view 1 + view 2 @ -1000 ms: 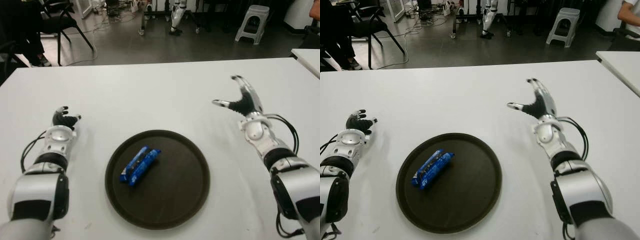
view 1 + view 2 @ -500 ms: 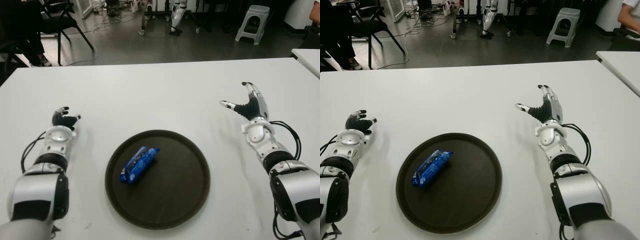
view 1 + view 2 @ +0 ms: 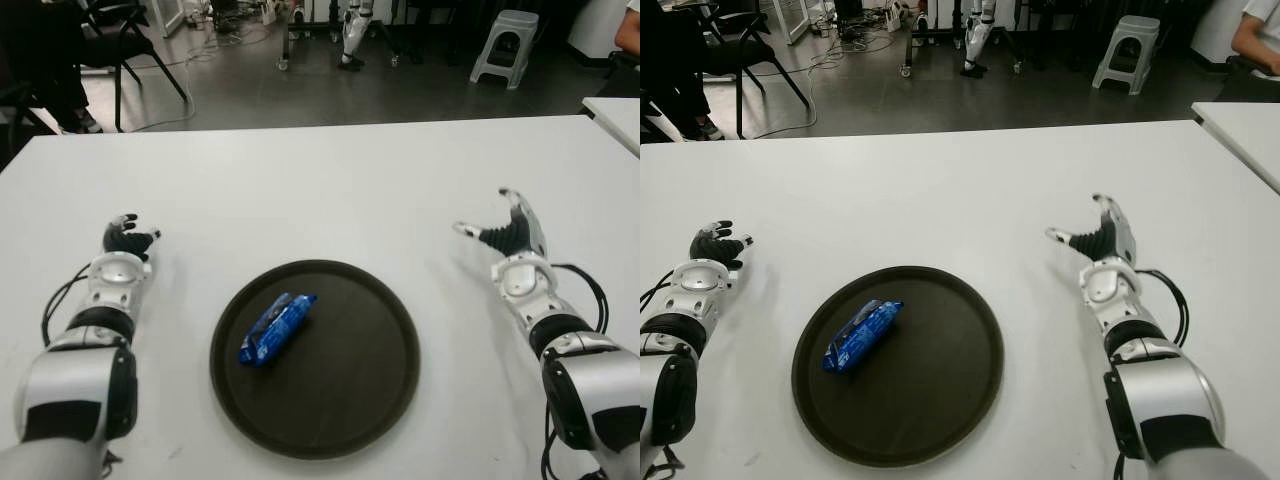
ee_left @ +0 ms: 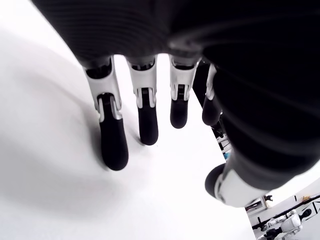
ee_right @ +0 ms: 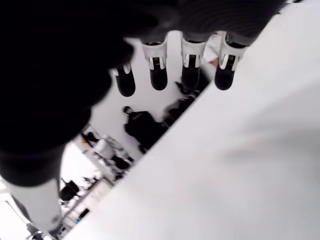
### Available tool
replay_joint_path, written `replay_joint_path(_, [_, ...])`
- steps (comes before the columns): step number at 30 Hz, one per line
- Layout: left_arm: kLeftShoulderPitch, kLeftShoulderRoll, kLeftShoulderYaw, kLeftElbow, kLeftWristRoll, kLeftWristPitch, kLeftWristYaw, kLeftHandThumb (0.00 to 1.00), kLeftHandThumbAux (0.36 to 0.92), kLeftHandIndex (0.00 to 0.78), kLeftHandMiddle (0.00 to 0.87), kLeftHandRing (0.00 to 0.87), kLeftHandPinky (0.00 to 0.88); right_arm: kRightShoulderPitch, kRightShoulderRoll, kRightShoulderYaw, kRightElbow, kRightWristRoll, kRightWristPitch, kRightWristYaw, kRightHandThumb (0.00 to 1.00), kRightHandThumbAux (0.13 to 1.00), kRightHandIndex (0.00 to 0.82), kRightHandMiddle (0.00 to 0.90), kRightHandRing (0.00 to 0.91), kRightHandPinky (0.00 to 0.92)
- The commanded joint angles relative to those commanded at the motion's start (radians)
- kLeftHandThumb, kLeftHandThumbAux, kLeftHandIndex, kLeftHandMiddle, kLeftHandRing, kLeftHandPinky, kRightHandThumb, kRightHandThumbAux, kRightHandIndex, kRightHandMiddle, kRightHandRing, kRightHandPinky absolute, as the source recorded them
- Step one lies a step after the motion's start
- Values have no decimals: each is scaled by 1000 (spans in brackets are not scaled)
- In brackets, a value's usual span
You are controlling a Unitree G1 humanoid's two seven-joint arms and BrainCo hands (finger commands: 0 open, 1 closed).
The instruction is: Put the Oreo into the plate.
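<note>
Since a second ago the right hand (image 3: 508,232) has drawn back and down toward the table's right side, while the Oreo pack (image 3: 276,328) holds its spot: it lies slantwise on the left half of the dark round plate (image 3: 372,400), fully inside the rim. I judge the placing done, so the step in hand is retreat; doing it well means I keep that hand wide of the plate, fingers spread and empty, and avoid any sweep back across the rim that could nudge the pack. Left hand (image 3: 128,240) shows well left of the plate, idle. Eye views give me pack, plate and both arms together on the white table (image 3: 320,190). Wrist views add what those cannot: right wrist shows four fingertips (image 5: 158,74) extended with nothing between them; left wrist shows its fingers (image 4: 113,140) loosely hanging over bare table, holding nothing.
</note>
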Motion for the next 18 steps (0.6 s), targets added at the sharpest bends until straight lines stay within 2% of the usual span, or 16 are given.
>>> replay_joint_path(4, [2, 4, -2, 3, 4, 0, -5, 352, 747, 145, 149, 170, 187, 1, 8, -1, -2, 1, 4, -3, 0, 781, 44, 163, 210, 286])
replay_joint_path(7, [1, 5, -4, 3, 6, 1, -6, 337, 749, 129, 145, 168, 177, 0, 10, -8, -3, 8, 6, 16, 4, 791, 47, 175, 226, 299])
replay_joint_path(13, [-8, 6, -10, 0, 11, 9, -2, 283, 756, 83, 124, 146, 138, -3, 12, -47, -5, 49, 4, 84, 34, 760, 36, 143, 171, 204])
replay_joint_path(18, [-7, 6, -14, 0, 13, 10, -1, 285, 758, 85, 117, 145, 136, -2, 16, -96, -9, 103, -10, 135, 47, 731, 28, 101, 113, 131])
